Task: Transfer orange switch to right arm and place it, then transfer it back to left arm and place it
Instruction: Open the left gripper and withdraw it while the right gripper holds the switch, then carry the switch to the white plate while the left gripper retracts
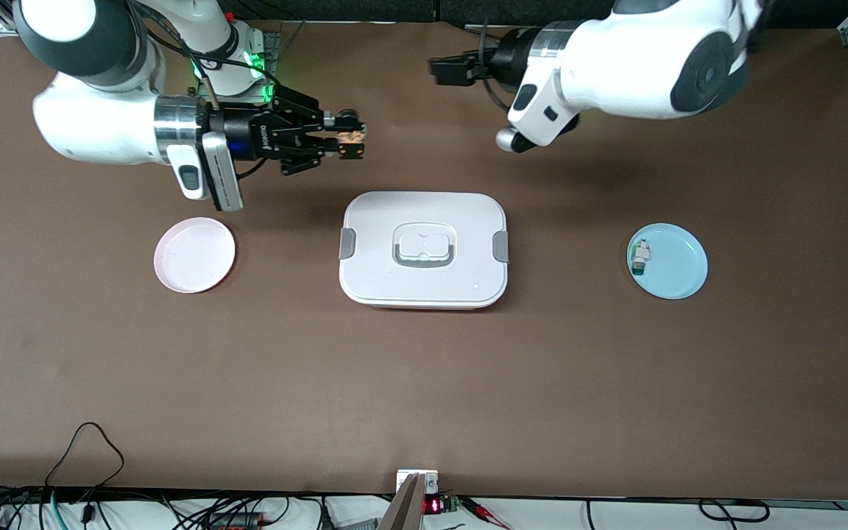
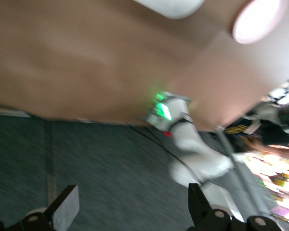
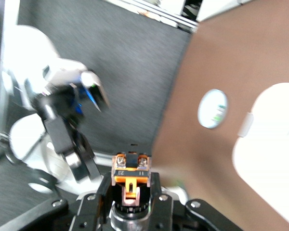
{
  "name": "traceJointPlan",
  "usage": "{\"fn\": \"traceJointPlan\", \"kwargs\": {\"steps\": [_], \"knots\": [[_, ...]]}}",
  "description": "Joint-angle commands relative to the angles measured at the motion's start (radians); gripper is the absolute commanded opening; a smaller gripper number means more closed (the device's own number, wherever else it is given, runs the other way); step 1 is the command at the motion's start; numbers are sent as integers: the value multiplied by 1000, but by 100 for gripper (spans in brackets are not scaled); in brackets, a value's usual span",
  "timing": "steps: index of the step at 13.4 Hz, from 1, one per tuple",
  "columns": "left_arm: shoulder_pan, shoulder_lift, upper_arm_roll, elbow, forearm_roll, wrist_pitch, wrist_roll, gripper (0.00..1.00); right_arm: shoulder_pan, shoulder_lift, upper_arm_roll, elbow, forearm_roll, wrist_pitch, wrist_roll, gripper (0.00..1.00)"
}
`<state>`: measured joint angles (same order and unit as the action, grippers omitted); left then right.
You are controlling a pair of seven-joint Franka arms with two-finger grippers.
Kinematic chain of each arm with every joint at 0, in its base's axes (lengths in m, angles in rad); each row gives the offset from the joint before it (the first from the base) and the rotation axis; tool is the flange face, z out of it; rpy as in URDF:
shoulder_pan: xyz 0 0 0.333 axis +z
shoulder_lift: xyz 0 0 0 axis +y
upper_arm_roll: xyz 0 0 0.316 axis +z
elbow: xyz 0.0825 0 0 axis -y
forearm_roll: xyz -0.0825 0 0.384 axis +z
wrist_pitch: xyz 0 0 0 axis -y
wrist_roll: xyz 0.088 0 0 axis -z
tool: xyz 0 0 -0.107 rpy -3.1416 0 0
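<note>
Matt brown table point(image 1: 424, 383), smooth white plastic box point(image 1: 424, 283) with grey clips, glossy white arms point(image 1: 637, 66) with brushed silver wrists, matt black right gripper point(image 1: 339, 143)

You have a pink plate point(image 1: 194, 255) at the frame's left-center, and a light blue plate point(image 1: 678, 271) at right-center holding a small white part with a green tip point(image 1: 640, 257).

White box point(image 1: 424, 283) with grey clips, pink plate point(image 1: 194, 255), pale blue plate point(image 1: 678, 274), brown table point(image 1: 424, 383).
</note>
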<state>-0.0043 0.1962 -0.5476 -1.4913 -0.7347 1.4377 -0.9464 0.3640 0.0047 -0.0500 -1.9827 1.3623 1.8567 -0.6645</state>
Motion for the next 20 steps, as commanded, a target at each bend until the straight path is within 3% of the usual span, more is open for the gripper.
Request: {"fn": "traceJointPlan", "kwargs": {"steps": [1,6,9,13,15,17,20], "knots": [[35,-58,-2,-24,217,-80,249,100,-42,-11,7,30,-206,-33,-15,27],[40,-53,5,-27,466,-60,448,100,-68,-9,-56,56,-662,-88,-128,27],[93,-57,41,-27,492,-57,602,100,-70,9,-88,55,-878,-100,-245,27],[-26,-72,380,-29,497,-66,971,100,-65,34,-83,51,-1257,-91,-341,28],[-31,-83,446,-32,518,-66,1084,100,-66,72,-82,47,-1417,-83,-449,28],[-36,-115,471,-30,618,-65,1127,100,-66,103,-82,36,-1512,-38,-486,29],[-43,-145,527,-30,699,-62,1175,100,-88,110,-83,-66,-1540,126,-526,29]]}}
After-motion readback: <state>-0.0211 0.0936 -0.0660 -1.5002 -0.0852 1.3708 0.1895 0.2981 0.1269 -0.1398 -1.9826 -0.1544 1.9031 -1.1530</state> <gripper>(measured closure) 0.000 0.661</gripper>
